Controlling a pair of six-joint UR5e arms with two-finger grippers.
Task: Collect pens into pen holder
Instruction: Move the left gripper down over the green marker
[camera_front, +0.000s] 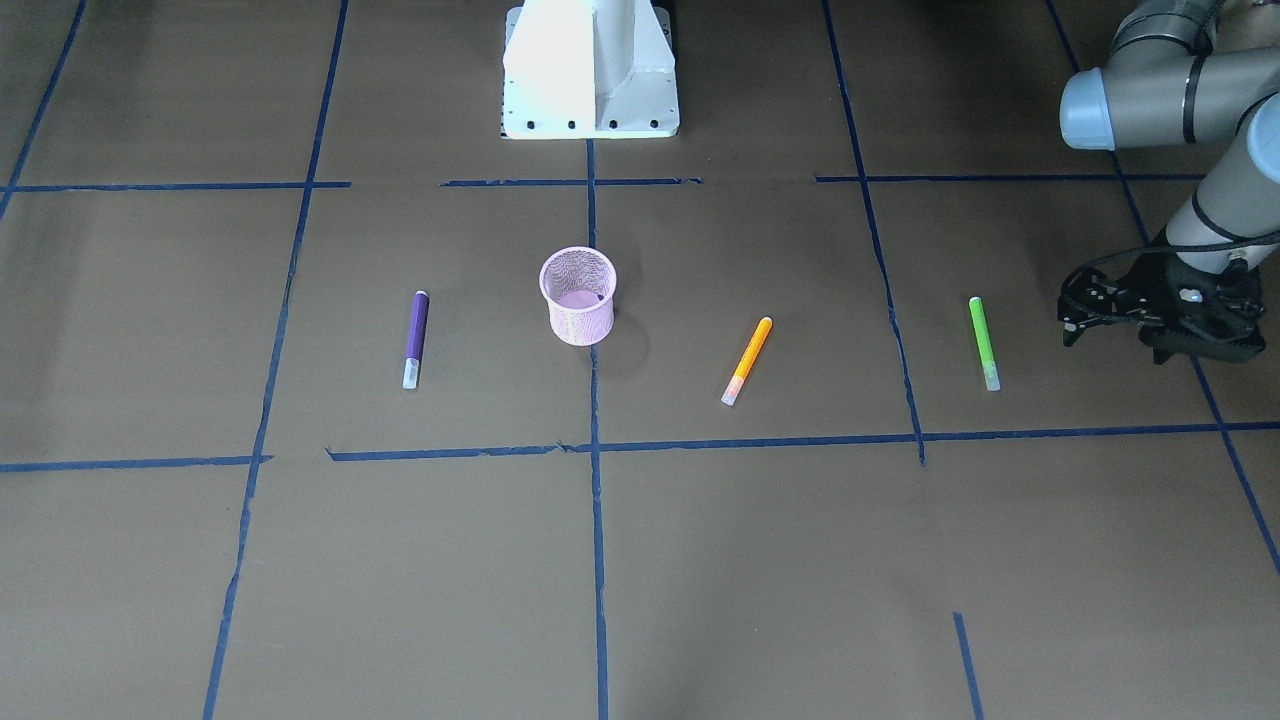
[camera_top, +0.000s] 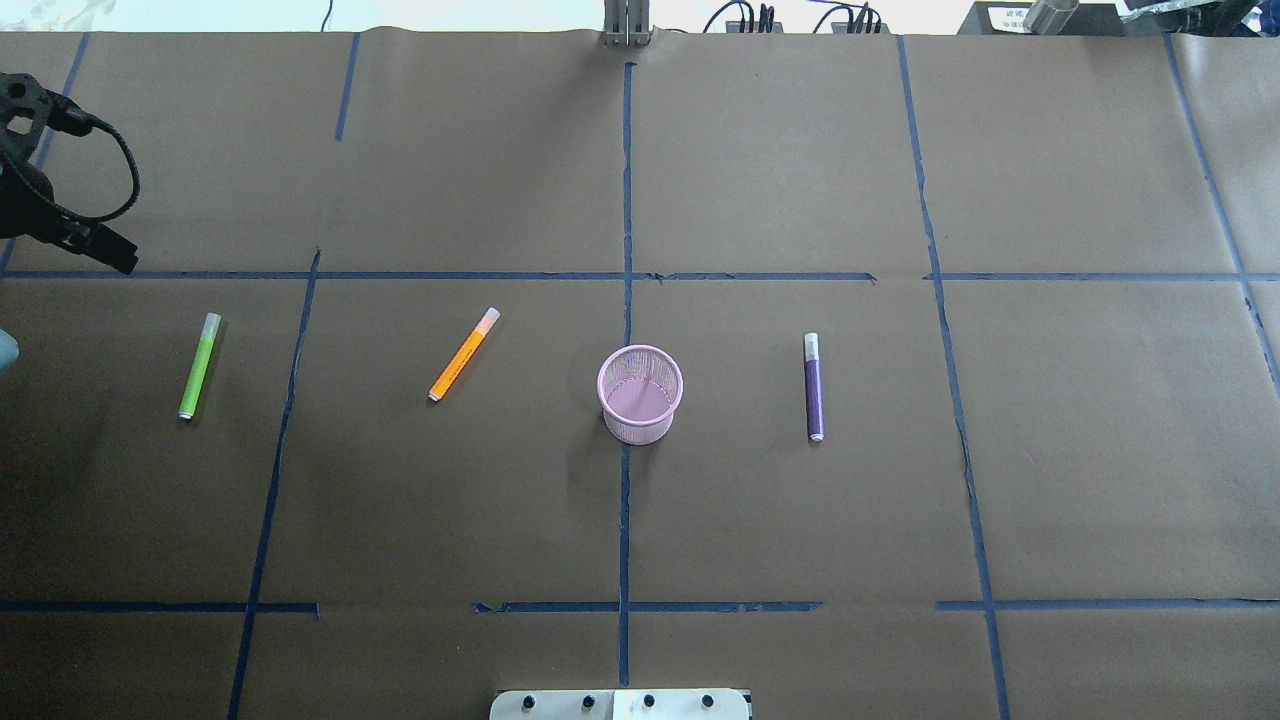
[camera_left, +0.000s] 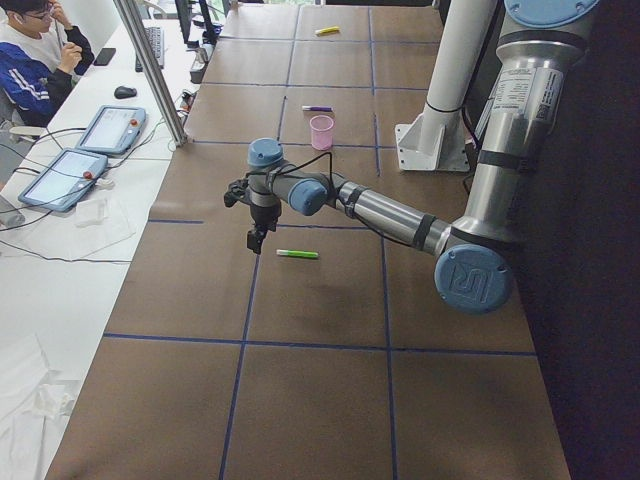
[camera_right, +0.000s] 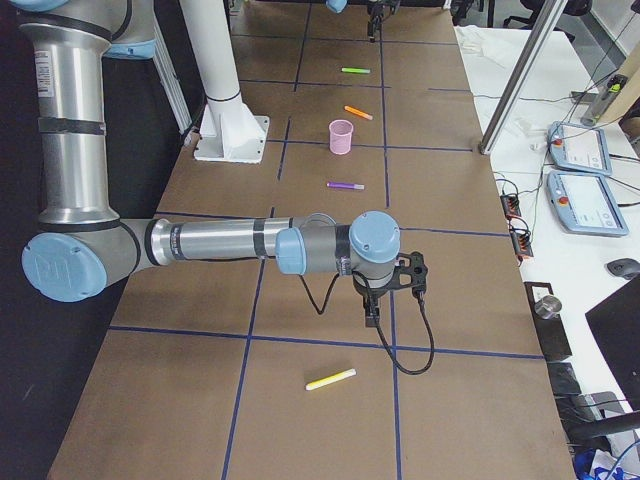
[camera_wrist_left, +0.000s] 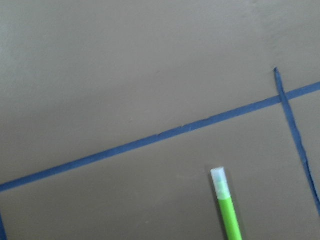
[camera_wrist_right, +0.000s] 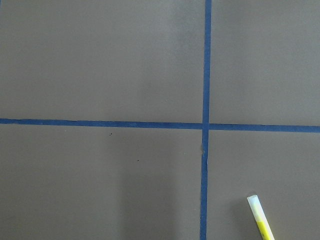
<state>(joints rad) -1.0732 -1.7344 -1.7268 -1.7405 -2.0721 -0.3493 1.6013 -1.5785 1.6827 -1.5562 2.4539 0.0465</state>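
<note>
The pink mesh pen holder (camera_front: 580, 300) (camera_top: 640, 395) stands upright at the table's middle, with nothing inside. The purple pen (camera_top: 814, 385), the orange pen (camera_top: 462, 355) and the green pen (camera_top: 198, 365) lie flat on the paper, apart from the holder. My left gripper (camera_top: 105, 252) (camera_front: 1165, 335) hovers beyond the green pen (camera_front: 983, 340), not touching it. It is open. The left wrist view shows the green pen's cap end (camera_wrist_left: 220, 180). My right gripper (camera_right: 371, 318) shows only in the exterior right view, far from the holder; it is open.
A yellow pen (camera_right: 331, 379) (camera_wrist_right: 261, 217) lies near my right gripper at the table's right end. Blue tape lines (camera_top: 625, 300) grid the brown paper. The robot's white base (camera_front: 590, 70) stands behind the holder. An operator's desk with tablets (camera_left: 110, 130) runs along the far side.
</note>
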